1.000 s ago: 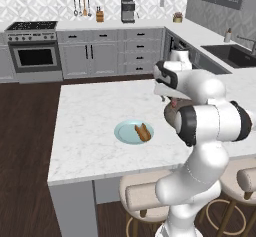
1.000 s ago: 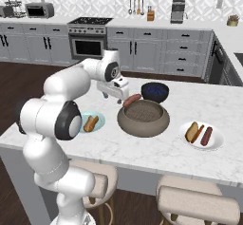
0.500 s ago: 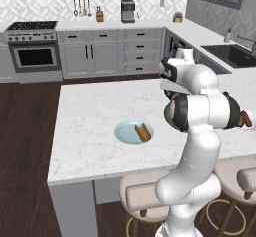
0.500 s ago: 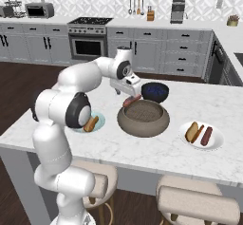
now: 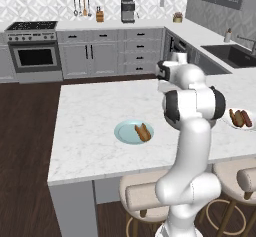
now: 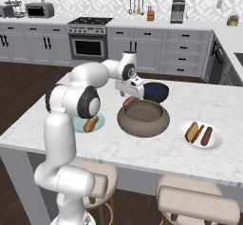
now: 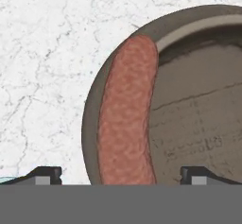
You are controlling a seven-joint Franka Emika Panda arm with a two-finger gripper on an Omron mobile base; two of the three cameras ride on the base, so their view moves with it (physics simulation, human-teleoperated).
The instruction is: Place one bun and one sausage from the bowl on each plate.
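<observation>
Fingers (image 7: 120,175) wide over sausage (image 7: 126,124) on unmarked bowl (image 7: 198,119) rim

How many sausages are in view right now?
2: one sausage lies on the rim of the stone bowl; another sausage is on the white plate beside a bun. More may be hidden.
</observation>
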